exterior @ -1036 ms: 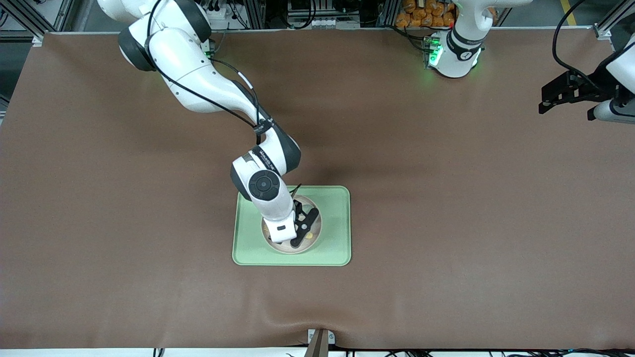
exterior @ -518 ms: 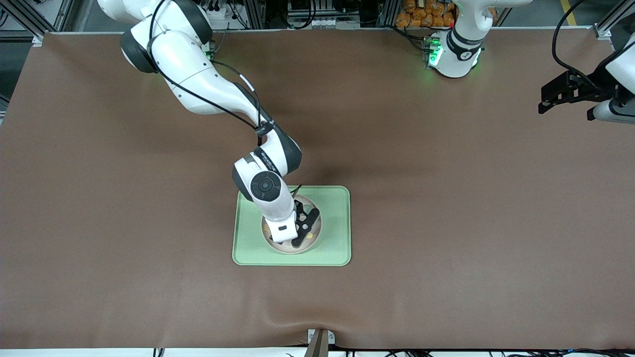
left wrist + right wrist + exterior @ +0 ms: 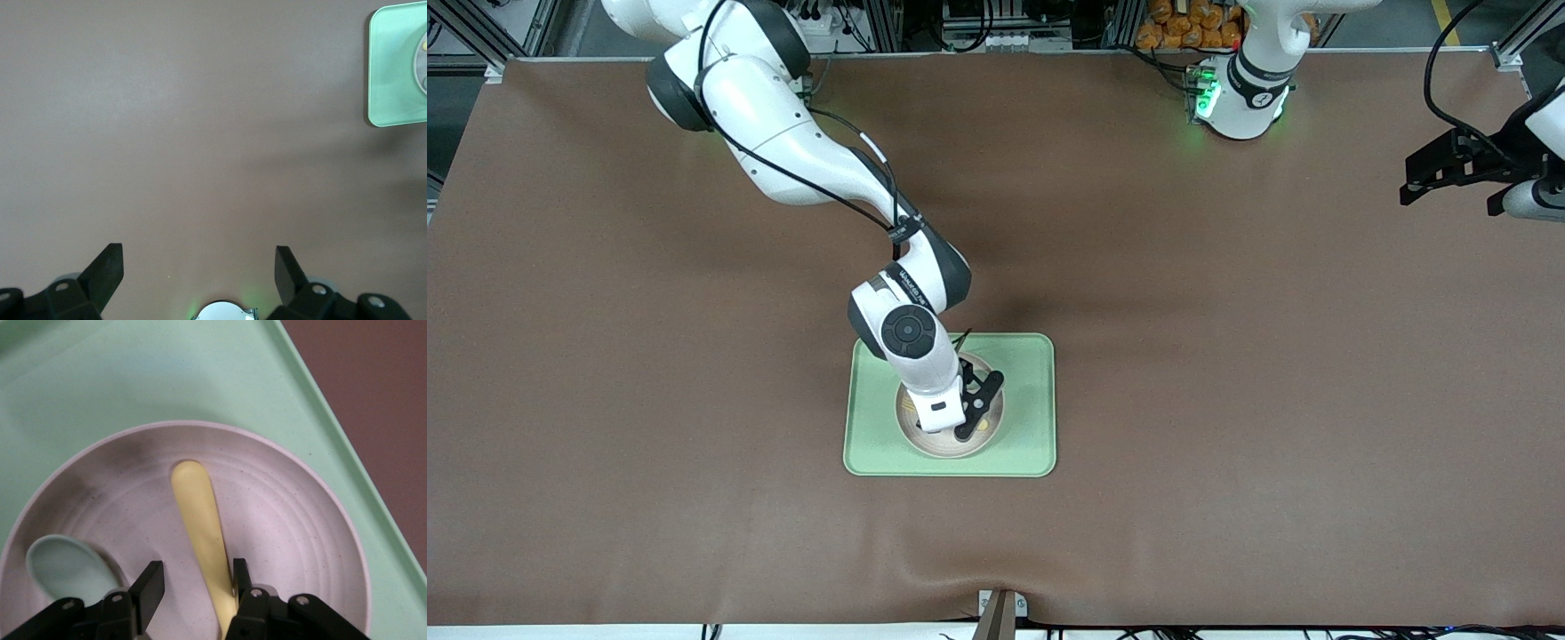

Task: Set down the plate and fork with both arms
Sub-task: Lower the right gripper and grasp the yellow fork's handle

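The brown bench (image 3: 1227, 373) carries a light-green tray (image 3: 1028, 418) near its middle, toward the edge nearest the front camera. On the tray sits the off-white plate (image 3: 925, 440), and in the plate lie the pale-yellow fork (image 3: 200, 520) and a grey-green spoon (image 3: 63, 567), side by side.

The fork looks light, stiff and smooth, so it may slip or pivot in a narrow pinch; the handle near its middle seems the best place to hold it. The plate looks rigid and shallow, best taken at its rim.

The right end effector (image 3: 193, 577) is low over the plate, at about 6 o'clock in the front view. Its fingers are partly closed and straddle the fork's handle, one touching it; a firm grip is not evident.

The left end effector (image 3: 199, 268) waits over bare bench at 3 o'clock, wide open and holding nothing.
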Available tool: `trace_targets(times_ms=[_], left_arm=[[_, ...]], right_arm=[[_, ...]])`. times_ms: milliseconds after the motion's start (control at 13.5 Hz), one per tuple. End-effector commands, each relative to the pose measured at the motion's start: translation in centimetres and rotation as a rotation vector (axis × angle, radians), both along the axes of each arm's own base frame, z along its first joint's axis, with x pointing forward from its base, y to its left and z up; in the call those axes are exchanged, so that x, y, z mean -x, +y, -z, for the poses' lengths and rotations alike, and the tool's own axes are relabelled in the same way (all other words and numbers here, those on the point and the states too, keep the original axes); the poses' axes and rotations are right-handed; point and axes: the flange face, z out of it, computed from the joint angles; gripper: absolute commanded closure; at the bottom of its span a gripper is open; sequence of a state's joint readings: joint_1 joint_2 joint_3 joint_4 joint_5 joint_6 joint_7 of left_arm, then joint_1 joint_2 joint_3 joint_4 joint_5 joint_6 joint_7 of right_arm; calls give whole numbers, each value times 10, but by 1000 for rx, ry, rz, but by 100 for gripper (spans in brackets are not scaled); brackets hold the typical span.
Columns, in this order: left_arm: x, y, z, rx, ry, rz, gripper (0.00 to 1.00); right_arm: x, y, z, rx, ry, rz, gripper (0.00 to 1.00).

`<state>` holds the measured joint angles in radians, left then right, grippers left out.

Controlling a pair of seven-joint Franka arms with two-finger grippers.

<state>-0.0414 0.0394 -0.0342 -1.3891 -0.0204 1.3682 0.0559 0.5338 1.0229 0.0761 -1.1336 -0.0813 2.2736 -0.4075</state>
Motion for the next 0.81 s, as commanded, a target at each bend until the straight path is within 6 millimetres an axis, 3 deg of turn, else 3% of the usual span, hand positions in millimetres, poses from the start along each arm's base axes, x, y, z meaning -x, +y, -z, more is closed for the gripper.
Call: trace_targets(times_ms=[0,148,740], left_arm=[[3,4,-4,6,-3,-8,0],[3,4,-4,6,-3,-8,0],[4,2,-6,9,-6,0,0]], right_arm=[[-3,4,6,7,-23,-4,92],[-3,4,5,6,-19,7,100],[-3,6,-12,-3,-12,21,100]])
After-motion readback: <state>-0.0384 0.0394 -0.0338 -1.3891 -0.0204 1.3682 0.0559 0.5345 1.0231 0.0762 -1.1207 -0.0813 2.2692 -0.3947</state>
